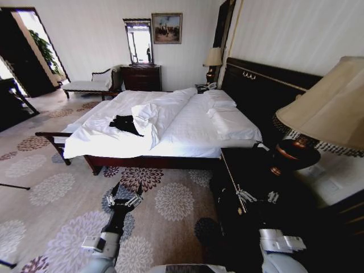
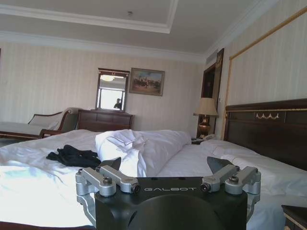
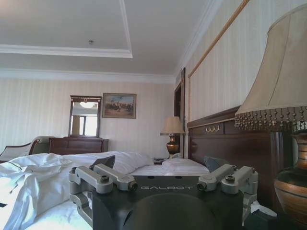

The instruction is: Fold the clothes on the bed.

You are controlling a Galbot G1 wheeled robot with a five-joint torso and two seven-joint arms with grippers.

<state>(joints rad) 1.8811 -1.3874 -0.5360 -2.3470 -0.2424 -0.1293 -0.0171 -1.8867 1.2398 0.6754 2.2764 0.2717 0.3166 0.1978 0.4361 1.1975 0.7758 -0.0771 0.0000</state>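
The clothes are a black T-shirt lying crumpled on the white duvet near the foot of the bed, beside a bunched fold of duvet. The left wrist view shows the clothes as a dark heap on the bed. My left gripper hangs open over the carpet, short of the bed's side rail. The left wrist view shows this gripper with its jaws wide apart and nothing between them. My right gripper is over the dark nightstand, and in the right wrist view it is open and empty.
A dark nightstand with a large shaded lamp stands close on the right. The tall dark headboard runs behind it. A chaise bench and a dresser stand against the far wall. Patterned carpet lies open on the left.
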